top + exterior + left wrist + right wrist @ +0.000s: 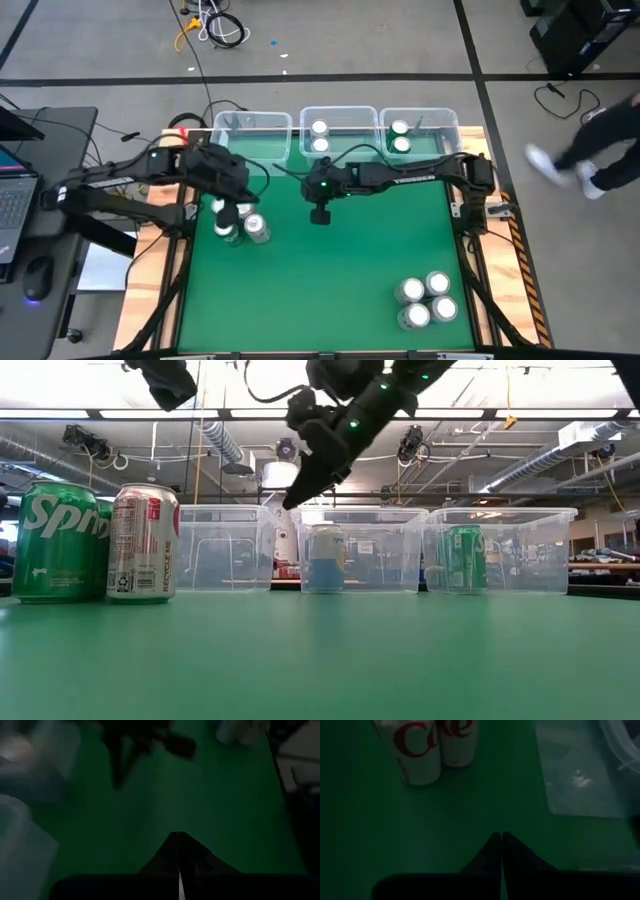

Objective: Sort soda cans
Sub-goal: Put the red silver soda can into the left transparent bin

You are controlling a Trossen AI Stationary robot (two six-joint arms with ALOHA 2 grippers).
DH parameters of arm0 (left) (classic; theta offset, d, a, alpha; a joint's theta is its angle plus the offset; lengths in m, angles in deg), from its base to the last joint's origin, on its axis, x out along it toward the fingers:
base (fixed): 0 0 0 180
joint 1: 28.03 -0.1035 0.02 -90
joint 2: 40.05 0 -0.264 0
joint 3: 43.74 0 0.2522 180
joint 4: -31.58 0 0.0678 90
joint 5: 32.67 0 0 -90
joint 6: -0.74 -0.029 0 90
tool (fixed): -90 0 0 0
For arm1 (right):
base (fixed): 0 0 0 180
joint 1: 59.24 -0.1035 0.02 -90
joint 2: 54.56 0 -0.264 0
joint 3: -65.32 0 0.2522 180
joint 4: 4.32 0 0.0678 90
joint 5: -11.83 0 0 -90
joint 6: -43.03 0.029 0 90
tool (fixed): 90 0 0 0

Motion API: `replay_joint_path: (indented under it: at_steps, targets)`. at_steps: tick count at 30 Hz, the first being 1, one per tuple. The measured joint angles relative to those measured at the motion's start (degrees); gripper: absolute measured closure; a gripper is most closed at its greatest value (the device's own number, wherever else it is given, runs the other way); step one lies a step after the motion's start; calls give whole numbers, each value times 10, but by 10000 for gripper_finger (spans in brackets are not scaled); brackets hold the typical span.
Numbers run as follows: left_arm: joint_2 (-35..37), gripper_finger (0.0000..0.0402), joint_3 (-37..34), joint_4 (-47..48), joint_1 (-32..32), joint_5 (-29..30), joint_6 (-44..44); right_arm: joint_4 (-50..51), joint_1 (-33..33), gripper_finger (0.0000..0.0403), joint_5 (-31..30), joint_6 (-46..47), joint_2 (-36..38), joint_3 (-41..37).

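Both arms hang above the green surface [330, 280]. The right gripper [320, 214], near the middle, has its fingers [512, 855] pressed together, empty. The left gripper [228, 190], fingers [172, 851] together, is over small aluminium soda cans [240, 225] by the left edge. Four more cans [425, 300] cluster at the near right corner; others sit in clear plastic bins [338, 130] along the far edge

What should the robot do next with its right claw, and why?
Probably open the right gripper and reach for a loose can. It hangs shut and empty above the mat, the middle bin and right bin hold two cans each, and four cans wait on its side.
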Motion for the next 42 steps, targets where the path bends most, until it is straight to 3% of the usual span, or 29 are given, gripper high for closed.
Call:
replay_joint_path:
  at_steps: [6, 12, 16, 21, 30, 36, 42]
  targets:
    - [-69, 401, 63, 120, 65, 30, 86, -77, -13, 402, 0, 27, 59, -96]
    - [-130, 379, 115, 179, 83, 12, 115, -114, -29, 402, 0, 39, 109, -139]
    - [-165, 331, 127, 205, 93, -3, 88, -115, -36, 402, 0, 39, 117, -142]
    - [-209, 240, 127, 220, 111, -14, 40, -115, -39, 402, 0, 39, 116, -142]
    - [-269, 97, 127, 243, 115, 54, 8, -114, -39, 402, 0, 39, 115, -142]
    - [-291, 48, 121, 262, 110, 54, -21, -114, -39, 403, 0, 39, 115, -142]
    - [-291, 33, 103, 241, 88, 59, -38, -112, -41, 403, 0, 41, 115, -142]
